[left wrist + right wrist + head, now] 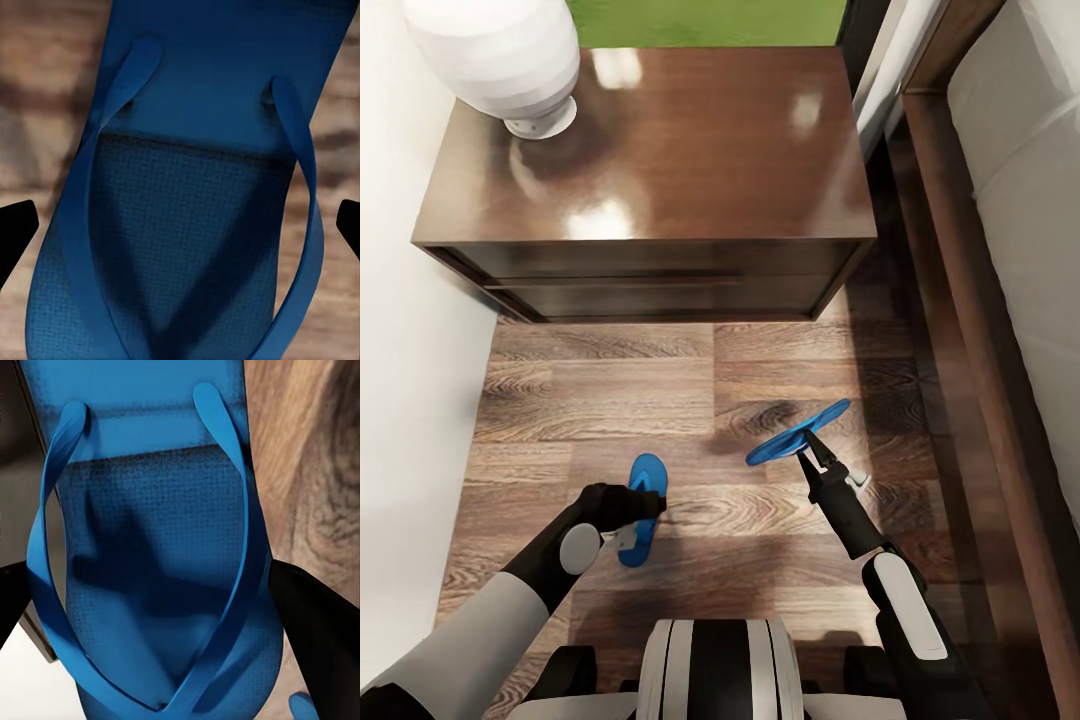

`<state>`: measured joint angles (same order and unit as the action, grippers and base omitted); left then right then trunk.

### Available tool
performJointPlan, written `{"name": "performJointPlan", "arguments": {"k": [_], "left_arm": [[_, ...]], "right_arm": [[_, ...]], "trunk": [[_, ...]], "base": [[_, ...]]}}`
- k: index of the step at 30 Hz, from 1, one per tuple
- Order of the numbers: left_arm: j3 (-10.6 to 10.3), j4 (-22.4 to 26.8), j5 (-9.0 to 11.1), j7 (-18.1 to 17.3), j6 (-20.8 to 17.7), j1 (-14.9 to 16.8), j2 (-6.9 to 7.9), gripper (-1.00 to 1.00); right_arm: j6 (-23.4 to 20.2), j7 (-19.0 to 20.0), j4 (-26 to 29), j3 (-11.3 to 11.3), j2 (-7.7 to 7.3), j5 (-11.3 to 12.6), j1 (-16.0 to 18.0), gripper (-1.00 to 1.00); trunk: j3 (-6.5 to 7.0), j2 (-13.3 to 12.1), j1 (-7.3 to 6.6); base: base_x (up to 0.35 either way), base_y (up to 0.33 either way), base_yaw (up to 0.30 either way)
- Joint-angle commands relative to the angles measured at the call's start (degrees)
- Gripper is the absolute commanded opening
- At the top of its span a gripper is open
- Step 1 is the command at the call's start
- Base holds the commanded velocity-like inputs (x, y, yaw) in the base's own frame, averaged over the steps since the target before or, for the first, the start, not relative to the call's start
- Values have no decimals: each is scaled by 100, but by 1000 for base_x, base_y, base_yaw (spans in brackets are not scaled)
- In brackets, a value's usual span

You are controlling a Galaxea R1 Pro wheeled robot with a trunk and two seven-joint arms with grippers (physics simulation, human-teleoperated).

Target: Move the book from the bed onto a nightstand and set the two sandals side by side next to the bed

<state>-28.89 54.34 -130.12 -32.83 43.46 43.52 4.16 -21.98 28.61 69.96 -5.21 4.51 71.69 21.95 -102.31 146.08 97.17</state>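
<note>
Two bright blue sandals show over the wood floor in front of the dark brown nightstand (660, 150). One sandal (648, 472) (187, 225) lies flat on the floor. My left gripper (643, 512) (180, 232) hangs over its middle, open, a dark finger (15, 232) standing on each side of it. The other sandal (797, 432) (150, 547) hangs tilted above the floor, and my right gripper (810, 442) (150, 600) is shut on its sides. The bed (1025, 200) runs along the right. The book is out of view.
A white round lamp (500, 60) stands on the nightstand's far left corner. A white wall (400, 400) closes the left side. The bed's dark frame (950, 260) borders the floor strip on the right. Bare planks (660, 370) lie between nightstand and sandals.
</note>
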Motion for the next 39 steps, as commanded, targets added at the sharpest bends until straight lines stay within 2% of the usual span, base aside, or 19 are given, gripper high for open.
{"name": "performJointPlan", "arguments": {"k": [1, 33, 34, 39], "left_arm": [[-20, 5, -5, -13, 16, 3, 5, 100], [-20, -1, -10, -27, 18, -23, 5, 100], [-20, -1, -8, -25, 16, -25, 5, -100], [-20, -5, -10, -22, 21, -25, 10, -100]], "right_arm": [[-52, 4, 0, -15, 6, 47, 2, -100], [-52, 4, -2, -15, 3, 47, -2, -100], [-52, 4, -2, -15, 4, 47, -1, -100], [-52, 4, -1, -15, 5, 47, 2, -100]], "trunk": [[-3, 1, -1], [-3, 1, -1], [-3, 1, -1], [-3, 1, -1]], "base": [[0, 0, 0], [0, 0, 0], [0, 0, 0], [0, 0, 0]]}}
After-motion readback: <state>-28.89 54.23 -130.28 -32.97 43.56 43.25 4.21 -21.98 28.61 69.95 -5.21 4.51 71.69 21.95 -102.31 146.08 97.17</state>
